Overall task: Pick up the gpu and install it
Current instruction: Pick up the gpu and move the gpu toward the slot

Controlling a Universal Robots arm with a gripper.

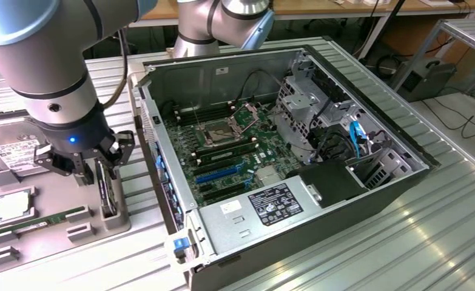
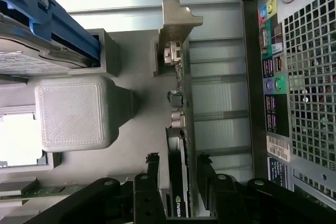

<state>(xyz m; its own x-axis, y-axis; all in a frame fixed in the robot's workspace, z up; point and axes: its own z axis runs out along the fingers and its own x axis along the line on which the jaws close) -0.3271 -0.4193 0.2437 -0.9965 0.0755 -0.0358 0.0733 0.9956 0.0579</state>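
Thin black gpu stands on edge in grey holder; silver bracket at one end.

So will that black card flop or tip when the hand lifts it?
Probably stiff: the gpu stands straight on its thin edge in the tray. The metal bracket at one end may make it tilt in the hand. Bare connectors by the bracket suggest it is fragile.
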